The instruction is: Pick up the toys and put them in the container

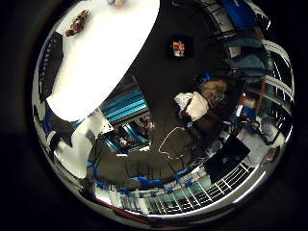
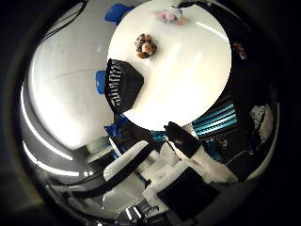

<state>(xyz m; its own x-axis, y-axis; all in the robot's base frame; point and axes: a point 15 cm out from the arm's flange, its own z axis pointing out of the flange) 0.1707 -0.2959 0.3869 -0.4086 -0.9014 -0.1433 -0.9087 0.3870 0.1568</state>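
A round white table [image 2: 193, 80] lies well below the palm. In the right thumb side palm view a black ribbed container [image 2: 123, 85] stands at the table's edge. A brown toy [image 2: 145, 45] lies on the table near the container. A pink toy [image 2: 169, 16] lies at the far rim. My hand [image 2: 186, 155] is high above the table's near edge, its white and black fingers relaxed and holding nothing. The right little finger side palm view shows the brown toy [image 1: 77, 21] on the table [image 1: 111, 58].
Blue chairs [image 2: 118, 13] stand around the table. A dark floor [image 1: 164, 87] spreads beside it, with a small box [image 1: 178, 46] on it. Desks and equipment [image 1: 231, 144] stand further off, along with teal racks [image 1: 123, 106].
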